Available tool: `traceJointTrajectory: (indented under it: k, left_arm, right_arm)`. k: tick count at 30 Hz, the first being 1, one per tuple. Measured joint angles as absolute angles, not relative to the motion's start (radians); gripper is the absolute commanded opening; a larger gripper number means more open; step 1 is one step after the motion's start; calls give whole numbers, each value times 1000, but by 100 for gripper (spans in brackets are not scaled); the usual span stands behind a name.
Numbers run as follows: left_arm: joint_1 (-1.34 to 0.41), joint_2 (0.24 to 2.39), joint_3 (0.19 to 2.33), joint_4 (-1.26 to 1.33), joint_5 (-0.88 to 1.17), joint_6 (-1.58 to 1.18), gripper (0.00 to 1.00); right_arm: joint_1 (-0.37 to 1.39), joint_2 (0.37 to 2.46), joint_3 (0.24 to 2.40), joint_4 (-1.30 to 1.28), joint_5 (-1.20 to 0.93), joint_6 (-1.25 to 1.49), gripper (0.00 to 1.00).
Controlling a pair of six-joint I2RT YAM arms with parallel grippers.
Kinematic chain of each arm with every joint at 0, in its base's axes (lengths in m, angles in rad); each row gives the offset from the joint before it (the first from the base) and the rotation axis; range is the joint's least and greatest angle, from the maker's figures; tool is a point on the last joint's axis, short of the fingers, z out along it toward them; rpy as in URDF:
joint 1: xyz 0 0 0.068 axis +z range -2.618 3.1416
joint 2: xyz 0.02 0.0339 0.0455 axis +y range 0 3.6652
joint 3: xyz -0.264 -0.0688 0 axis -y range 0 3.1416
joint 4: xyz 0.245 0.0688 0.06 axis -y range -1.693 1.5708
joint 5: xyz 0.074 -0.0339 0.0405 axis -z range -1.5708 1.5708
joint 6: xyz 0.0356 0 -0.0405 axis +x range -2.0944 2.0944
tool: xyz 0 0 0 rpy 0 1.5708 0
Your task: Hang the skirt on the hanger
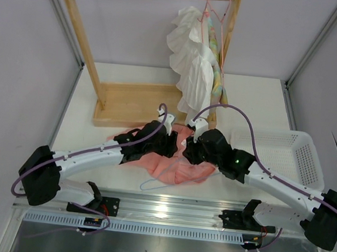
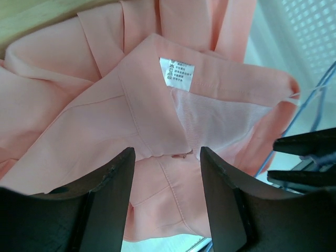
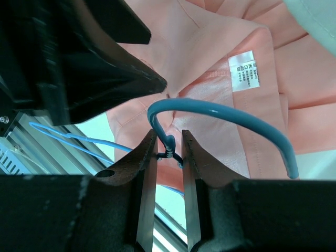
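Skirt [image 1: 174, 165] lies crumpled on the table [image 1: 253, 98] between the two arms, just in front of the wooden rack [image 1: 131, 108] and left of the white basket [image 1: 274, 136]. The hanger [image 3: 226, 116] sits on top of the fabric, and a loop of its blue wire pokes out at the near edge in the top view. Right gripper [image 3: 169, 135] is clamped on the hanger at the twisted neck just under the hook, with the hook curving over the waistband [image 2: 226, 86]. Left gripper [image 2: 167, 155] has its jaws spread with nothing between them, hovering over the turned-out waistband just below the white label [image 2: 177, 72]. Handling judgement: the skirt looks light, thin and floppy, with no stiffness. The pleats will bunch and slide, so a pinch in the body fabric would likely lift only a loose fold. The waistband is doubled and firmer, so it is the best place to take hold, near the label or at the folded edge. The cloth looks smooth and may slip off the thin wire. The wire hanger is light and springy, and it can twist in a narrow pinch, so the neck is the sensible grip. Snagging the wire end in the lining is a risk.
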State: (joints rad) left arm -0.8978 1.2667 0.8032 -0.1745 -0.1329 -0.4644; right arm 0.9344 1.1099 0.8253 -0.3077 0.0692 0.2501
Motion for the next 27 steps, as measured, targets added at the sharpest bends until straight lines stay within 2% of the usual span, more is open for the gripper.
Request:
traceJointTrajectory:
  k: [15,18,19,21,22,24,25,27]
  left_arm:
    - [-965,1465,899,-253,-191,-392,57]
    - [-968,1473,899,-255,-206,-392,48]
    - [-969,1474,900,-257,-210,-392,39]
    - [-970,1480,907,-262,-223,-395,29]
    - [-970,1486,913,-266,-233,-396,19]
    - [-970,1493,920,-273,-250,-402,11]
    - [-971,1493,920,-276,-260,-404,3]
    - [-971,1493,920,-282,-281,-411,0]
  right_arm:
    - [939,1106,825,-313,74,249,0]
    - [939,1102,825,-313,75,250,0]
    - [939,1099,824,-312,76,249,0]
    - [939,1094,822,-312,76,249,0]
    - [939,1092,821,-312,76,249,0]
    - [939,1092,820,-311,76,249,0]
    - [939,1092,820,-311,76,249,0]
    - [939,1092,819,-312,76,249,0]
